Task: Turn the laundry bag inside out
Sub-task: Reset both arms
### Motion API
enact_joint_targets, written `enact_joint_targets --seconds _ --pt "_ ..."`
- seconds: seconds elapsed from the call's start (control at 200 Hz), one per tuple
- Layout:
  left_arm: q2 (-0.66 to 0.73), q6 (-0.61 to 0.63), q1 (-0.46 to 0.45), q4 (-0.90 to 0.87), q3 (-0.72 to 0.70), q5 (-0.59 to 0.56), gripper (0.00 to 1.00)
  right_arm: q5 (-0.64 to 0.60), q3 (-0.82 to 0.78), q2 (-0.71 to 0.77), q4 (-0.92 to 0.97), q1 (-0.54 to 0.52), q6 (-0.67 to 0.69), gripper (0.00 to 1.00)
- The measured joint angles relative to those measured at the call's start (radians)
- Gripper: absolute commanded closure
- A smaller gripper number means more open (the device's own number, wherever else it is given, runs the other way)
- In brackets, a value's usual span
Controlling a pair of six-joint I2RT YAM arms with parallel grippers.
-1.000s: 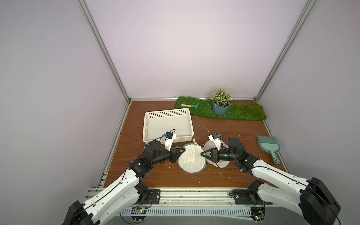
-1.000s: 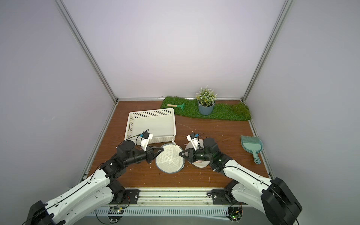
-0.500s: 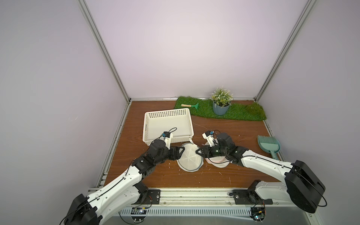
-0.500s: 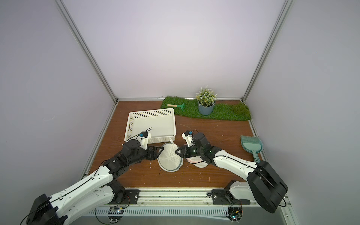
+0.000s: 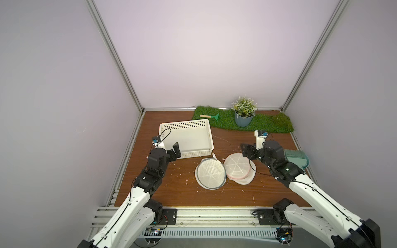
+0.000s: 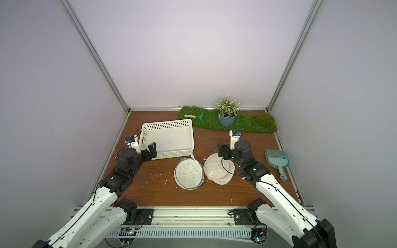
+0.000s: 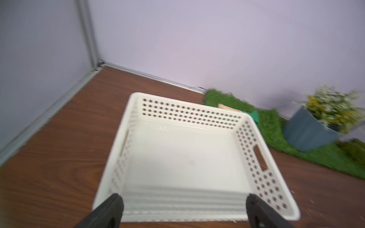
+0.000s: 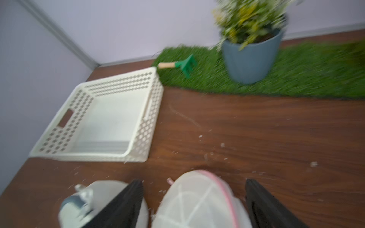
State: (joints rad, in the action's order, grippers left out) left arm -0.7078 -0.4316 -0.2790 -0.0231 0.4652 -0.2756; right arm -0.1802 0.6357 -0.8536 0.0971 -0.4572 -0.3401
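Two round white mesh laundry bags lie flat and side by side on the brown table in both top views. One has a grey rim (image 5: 210,172) and one has a pink rim (image 5: 239,169). My left gripper (image 5: 175,150) stands open and empty at the near left corner of the white basket, well left of the bags. In the left wrist view its fingers (image 7: 116,203) frame only the basket. My right gripper (image 5: 247,150) hangs open over the far edge of the pink-rimmed bag (image 8: 199,201), holding nothing. The grey-rimmed bag (image 8: 106,189) shows beside one finger.
An empty white perforated basket (image 5: 187,137) sits at the back left. A green grass mat (image 5: 266,126) runs along the back wall with a potted plant (image 5: 243,113) and a small green rake (image 5: 211,116). A teal dustpan (image 6: 277,160) lies at the right. Small crumbs litter the wood.
Both grippers have opened and let go of the bags, which now lie flat. The left arm has swung left to the basket and the right arm has drawn back to the right.
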Motion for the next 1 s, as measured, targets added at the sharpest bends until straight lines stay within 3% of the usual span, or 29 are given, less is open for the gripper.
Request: enact_joint_targets --seconds 0.095,0.195,0.39,0.585,0.821,1.001 --pt "-0.002 0.084 0.088 0.117 -0.090 -0.023 0.00 -0.092 -0.131 0.072 -0.109 0.085 0.098 0.10" --pt "-0.041 0.186 0.121 0.292 -0.189 -0.035 0.00 -0.125 -0.295 0.077 -0.293 0.148 0.200 0.09" --pt "-0.245 0.330 0.128 0.694 -0.366 -0.039 0.00 -0.075 -0.542 -0.131 -0.717 0.260 0.301 0.08" --pt "-0.527 0.408 0.135 1.142 -0.425 0.007 0.00 0.000 -0.564 -0.399 -1.109 0.333 0.347 0.07" --pt "-0.807 0.426 0.196 1.493 -0.402 0.109 0.00 0.084 -0.536 -0.665 -1.456 0.391 0.362 0.08" --pt "-0.845 0.415 0.215 1.544 -0.395 0.109 0.00 0.089 -0.498 -0.684 -1.448 0.401 0.359 0.01"
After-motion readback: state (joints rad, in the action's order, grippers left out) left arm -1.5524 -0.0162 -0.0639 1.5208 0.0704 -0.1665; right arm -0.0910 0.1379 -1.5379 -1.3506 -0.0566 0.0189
